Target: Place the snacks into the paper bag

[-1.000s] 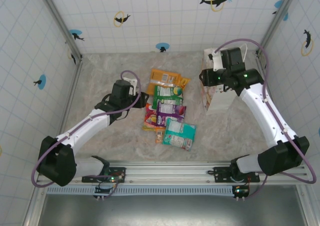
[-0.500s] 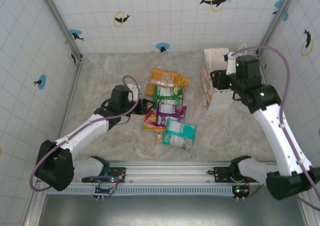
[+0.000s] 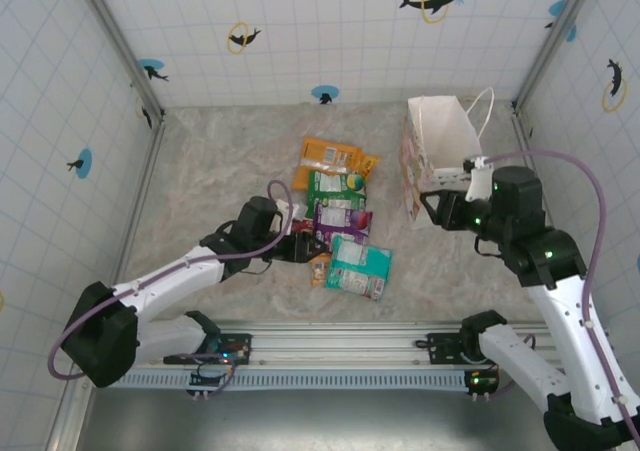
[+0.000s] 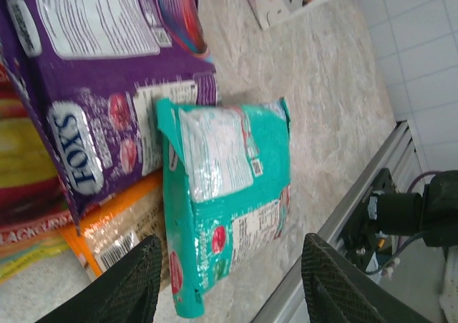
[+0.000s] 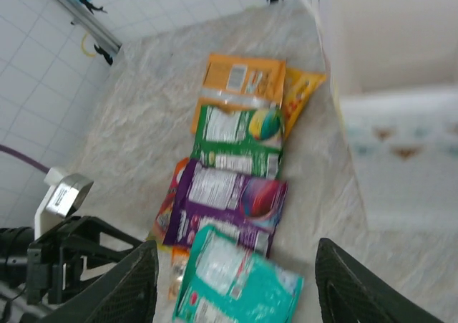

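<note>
At upper right of the overhead frame, the white paper bag (image 3: pixel 440 136) stands upright on the marbled desk (image 3: pixel 210 161) with its mouth open and a thin loop handle (image 3: pixel 487 106) at its right rim. What lies inside cannot be made out. The snacks (image 3: pixel 337 216) lie at centre frame in an overlapping column on the desk, left of the bag. The orange packet (image 3: pixel 330 155) is at the top, followed by the green packet (image 3: pixel 335 184), the purple packet (image 3: pixel 341 219) and the teal packet (image 3: pixel 358 265) at the bottom. A red-yellow packet (image 3: pixel 303 233) pokes out at the left. All are flat and glossy, with printed labels facing up. Since half a second ago the right arm has drawn back from over the bag toward lower right. The right claw (image 3: pixel 432 211) now sits by the bag's lower end, fingers about half open and empty. The left claw (image 3: pixel 300 248) has slid toward lower centre, to the pile's left edge beside the teal packet. It too is about half open and grips nothing.
</note>
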